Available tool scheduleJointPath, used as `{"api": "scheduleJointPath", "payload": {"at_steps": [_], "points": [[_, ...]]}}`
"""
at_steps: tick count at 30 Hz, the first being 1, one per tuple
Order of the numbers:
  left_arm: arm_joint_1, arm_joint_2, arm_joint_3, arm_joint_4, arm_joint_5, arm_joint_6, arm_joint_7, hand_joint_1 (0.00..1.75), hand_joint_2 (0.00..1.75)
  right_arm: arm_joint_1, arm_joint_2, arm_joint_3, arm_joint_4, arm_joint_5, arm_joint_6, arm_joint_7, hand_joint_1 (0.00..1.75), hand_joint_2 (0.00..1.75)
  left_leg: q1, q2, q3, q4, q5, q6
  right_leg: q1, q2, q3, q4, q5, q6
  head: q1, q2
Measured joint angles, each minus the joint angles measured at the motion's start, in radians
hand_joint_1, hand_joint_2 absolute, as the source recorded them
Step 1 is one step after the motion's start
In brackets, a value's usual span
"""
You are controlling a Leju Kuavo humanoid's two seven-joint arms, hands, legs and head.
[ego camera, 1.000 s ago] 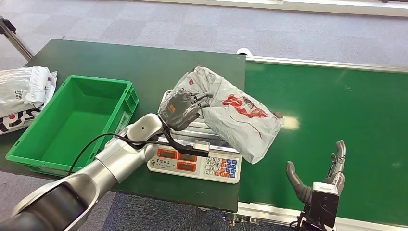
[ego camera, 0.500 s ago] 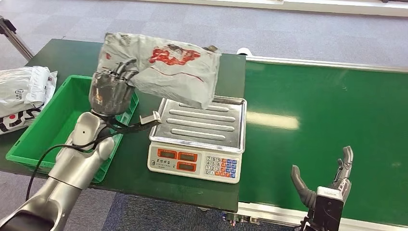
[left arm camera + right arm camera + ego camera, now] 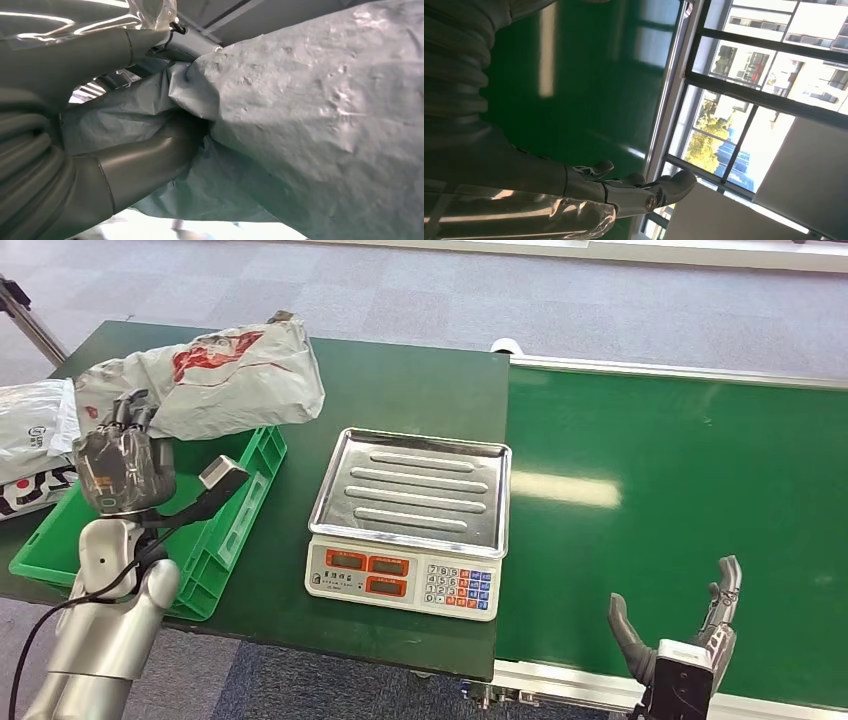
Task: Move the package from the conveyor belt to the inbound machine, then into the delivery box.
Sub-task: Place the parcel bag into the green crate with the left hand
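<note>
Head view, items placed relative to the weighing scale point(image 3: 408, 523), which stands on the dark green counter point(image 3: 400, 390) with its steel tray bare.

Package point(image 3: 215, 378): grey plastic mailer with red print, held in the air to the left of the scale, over the far end of the green bin point(image 3: 215, 540). One end is bunched in the left robot hand point(image 3: 120, 465), whose fingers are clamped on it; the left wrist view shows the thumb point(image 3: 140, 165) pressed into the crumpled grey plastic point(image 3: 310, 120).

Green bin: open plastic crate, just left of the scale, on the counter.

Other parcels point(image 3: 30, 440): white and grey bags, further left than the bin, at the counter's edge.

Conveyor belt point(image 3: 680, 500): green surface right of the scale, adjoining the counter.

Right robot hand point(image 3: 675, 640): low at the near edge of the belt, well right of the scale, fingers spread apart and holding nothing; the right wrist view shows its fingers point(image 3: 664, 187) extended.
</note>
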Motion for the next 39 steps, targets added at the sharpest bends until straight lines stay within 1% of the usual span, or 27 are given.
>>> {"api": "scheduleJointPath", "payload": {"at_steps": [5, 10, 13, 17, 22, 23, 26, 27, 32, 39], "points": [[0.061, -0.009, 0.122, -0.013, -0.033, -0.156, 0.065, 1.75, 1.75, 0.013, 0.007, -0.005, -0.015, 0.010, 0.002, 0.006, 0.00, 1.75, 0.000, 0.000, 0.000, 0.000, 0.000, 0.000, 0.000, 0.000, 0.000, 0.000, 0.000, 0.000, 0.000, 0.000], [0.105, -0.006, 0.208, -0.001, 0.033, -0.287, 0.070, 1.75, 1.75, 0.015, 0.010, -0.012, -0.017, 0.014, 0.005, 0.007, 0.00, 1.75, 0.000, 0.000, 0.000, 0.000, 0.000, 0.000, 0.000, 0.000, 0.000, 0.000, 0.000, 0.000, 0.000, 0.000], [0.117, 0.000, 0.231, 0.011, 0.055, -0.327, 0.067, 1.75, 1.75, 0.015, 0.010, -0.014, -0.017, 0.014, 0.005, 0.007, 0.00, 1.75, 0.000, 0.000, 0.000, 0.000, 0.000, 0.000, 0.000, 0.000, 0.000, 0.000, 0.000, 0.000, 0.000, 0.000], [0.118, 0.001, 0.233, 0.012, 0.057, -0.330, 0.067, 1.75, 1.75, 0.015, 0.010, -0.014, -0.017, 0.014, 0.005, 0.007, 0.00, 1.75, 0.000, 0.000, 0.000, 0.000, 0.000, 0.000, 0.000, 0.000, 0.000, 0.000, 0.000, 0.000, 0.000, 0.000], [0.130, 0.014, 0.258, 0.051, 0.111, -0.414, 0.058, 1.73, 1.75, 0.013, 0.011, -0.016, -0.017, 0.016, 0.012, 0.007, 0.00, 1.75, 0.000, -0.001, 0.000, 0.000, 0.000, 0.000, 0.000, -0.001, 0.001, 0.000, 0.000, 0.000, 0.000, 0.000], [0.131, 0.015, 0.261, 0.057, 0.115, -0.417, 0.057, 1.57, 1.75, 0.013, 0.011, -0.016, -0.017, 0.017, 0.013, 0.007, 0.00, 1.75, 0.000, -0.001, 0.000, 0.000, 0.000, 0.000, 0.000, -0.001, 0.001, 0.000, 0.000, 0.000, 0.000, 0.000], [0.130, 0.016, 0.263, 0.066, 0.122, -0.416, 0.054, 0.27, 1.75, 0.011, 0.011, -0.016, -0.017, 0.019, 0.014, 0.007, 0.00, 1.75, 0.000, -0.001, 0.000, 0.000, 0.000, 0.000, 0.000, -0.001, 0.000, 0.000, 0.000, 0.000, 0.000, 0.000], [0.129, 0.016, 0.264, 0.068, 0.127, -0.406, 0.050, 0.00, 1.75, 0.010, 0.011, -0.016, -0.017, 0.020, 0.014, 0.008, 0.00, 1.75, 0.000, -0.001, 0.000, 0.000, 0.000, 0.000, 0.000, -0.001, 0.000, 0.000, 0.000, 0.000, 0.000, 0.000], [0.109, 0.008, 0.262, 0.074, 0.140, -0.299, 0.018, 0.00, 1.75, 0.007, 0.014, -0.017, -0.017, 0.021, 0.014, 0.013, 0.00, 1.75, 0.000, -0.001, 0.000, 0.000, 0.000, 0.000, 0.000, -0.001, 0.001, 0.000, 0.000, 0.000, 0.000, 0.000], [0.097, 0.003, 0.259, 0.074, 0.152, -0.272, 0.002, 0.00, 1.75, 0.004, 0.019, -0.017, -0.017, 0.021, 0.014, 0.013, 0.00, 1.75, 0.000, -0.001, 0.000, 0.000, 0.000, 0.000, 0.000, -0.001, 0.000, 0.000, 0.000, 0.000, 0.000, 0.000]]}}
